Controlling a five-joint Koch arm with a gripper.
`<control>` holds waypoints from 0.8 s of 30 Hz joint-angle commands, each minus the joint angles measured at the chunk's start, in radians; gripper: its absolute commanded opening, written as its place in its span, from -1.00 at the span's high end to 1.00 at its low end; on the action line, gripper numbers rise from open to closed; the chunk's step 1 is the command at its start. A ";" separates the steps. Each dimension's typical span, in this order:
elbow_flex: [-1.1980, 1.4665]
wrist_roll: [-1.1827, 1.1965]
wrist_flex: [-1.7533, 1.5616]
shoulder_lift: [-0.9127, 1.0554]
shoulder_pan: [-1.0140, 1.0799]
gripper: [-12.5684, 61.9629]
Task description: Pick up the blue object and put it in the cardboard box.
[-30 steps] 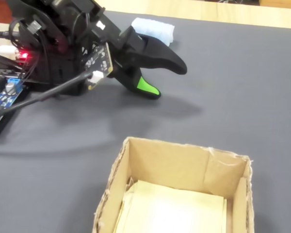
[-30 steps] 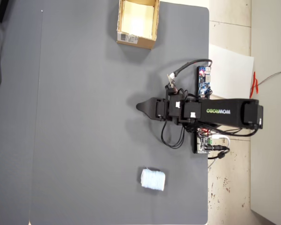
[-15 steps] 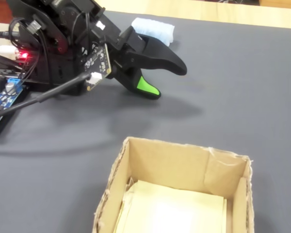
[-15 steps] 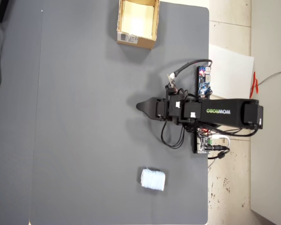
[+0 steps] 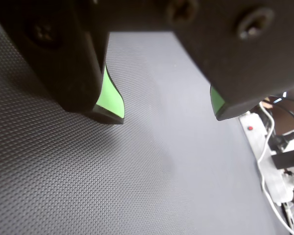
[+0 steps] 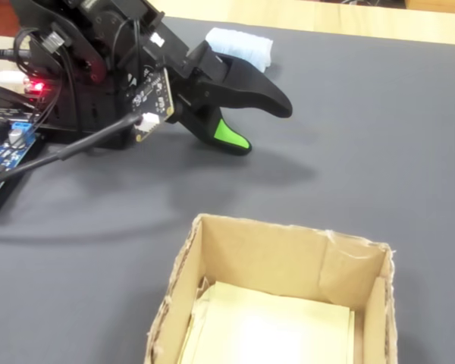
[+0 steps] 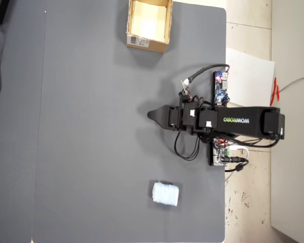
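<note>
The blue object [image 6: 241, 45] is a pale, whitish-blue soft block lying on the dark mat behind the arm; in the overhead view the blue object [image 7: 165, 194] lies near the bottom, well below the arm. The cardboard box [image 6: 288, 250] stands open in front, its inside pale yellow; in the overhead view the cardboard box [image 7: 147, 45] sits at the top edge with a barcode label on its side. My gripper [image 5: 166, 116] is open just above bare mat, its green pads [image 5: 110, 95] wide apart with nothing between them. The gripper [image 6: 264, 126] points between box and block, touching neither; its tip [image 7: 151, 115] faces left.
The arm's base, circuit boards [image 7: 221, 87] and loose cables [image 6: 76, 148] crowd the mat's edge beside the arm. A white power strip [image 5: 257, 142] with wires lies beyond the mat in the wrist view. The mat's right edge [image 7: 225, 61] drops off to floor.
</note>
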 commanded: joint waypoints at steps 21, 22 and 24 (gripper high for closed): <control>-0.048 0.060 0.227 0.084 -0.008 -0.22; -0.066 0.060 0.268 0.084 -0.012 -0.22; -0.100 0.061 0.345 0.084 -0.025 -0.22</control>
